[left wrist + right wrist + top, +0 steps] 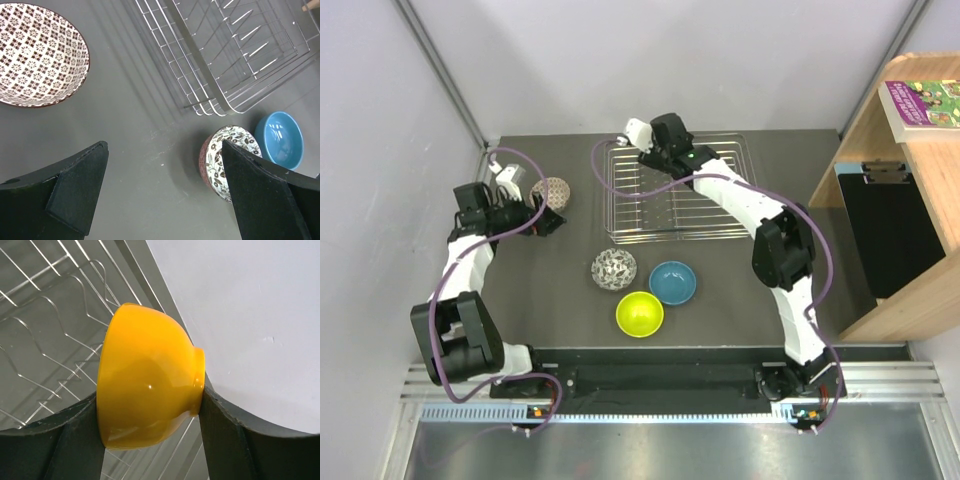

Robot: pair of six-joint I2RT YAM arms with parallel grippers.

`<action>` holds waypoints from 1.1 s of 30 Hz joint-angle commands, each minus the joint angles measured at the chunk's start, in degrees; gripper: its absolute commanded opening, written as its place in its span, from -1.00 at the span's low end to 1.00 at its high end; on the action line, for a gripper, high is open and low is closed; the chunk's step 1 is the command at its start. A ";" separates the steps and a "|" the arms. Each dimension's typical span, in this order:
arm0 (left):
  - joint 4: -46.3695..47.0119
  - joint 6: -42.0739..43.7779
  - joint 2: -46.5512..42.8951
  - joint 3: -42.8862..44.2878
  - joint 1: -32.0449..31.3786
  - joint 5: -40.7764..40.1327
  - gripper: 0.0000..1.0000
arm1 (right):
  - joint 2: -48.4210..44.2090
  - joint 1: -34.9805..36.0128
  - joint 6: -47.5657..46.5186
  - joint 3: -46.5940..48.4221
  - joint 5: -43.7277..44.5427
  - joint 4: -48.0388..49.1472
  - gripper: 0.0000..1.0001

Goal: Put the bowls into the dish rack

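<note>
The silver wire dish rack stands at the back middle of the table and holds no bowl. My right gripper is over its back left corner. In the right wrist view it is shut on the orange bowl, held on its side above the rack wires. My left gripper is open and empty beside the pinkish bowl with a pale patterned inside. The black-and-white mosaic bowl, blue bowl and lime green bowl sit in front of the rack.
A wooden shelf unit with a book on top and a black panel stands on the table's right end. Grey walls close in the back and left sides.
</note>
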 commanded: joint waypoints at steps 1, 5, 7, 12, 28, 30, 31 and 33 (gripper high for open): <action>3.53 1.24 -2.63 -1.47 0.73 3.20 0.98 | 1.23 1.49 -3.63 2.47 -0.82 4.39 -1.00; 4.14 1.24 -3.50 -2.35 0.99 3.64 0.98 | 3.00 1.67 -4.77 3.35 -0.64 5.09 -1.00; 4.23 1.15 -3.77 -2.52 1.08 3.99 0.98 | 3.96 1.76 -5.39 3.79 -0.11 5.62 -1.00; 4.41 1.24 -4.65 -3.31 1.43 4.25 0.98 | 5.63 1.85 -6.35 4.67 -0.02 6.76 -1.00; 5.11 1.24 -4.21 -3.93 1.78 4.87 0.98 | 8.10 2.81 -11.45 6.51 -0.20 8.44 -1.00; 5.11 1.24 -4.12 -3.93 1.87 5.04 0.98 | 8.53 2.99 -11.98 6.78 -0.20 8.44 -1.00; 5.11 1.24 -4.04 -4.02 1.87 4.96 0.98 | 8.62 2.99 -12.42 6.95 -0.20 8.44 -1.00; 5.11 1.33 -4.04 -4.10 1.87 5.13 0.98 | 9.06 3.16 -12.86 7.22 -0.29 8.61 -1.00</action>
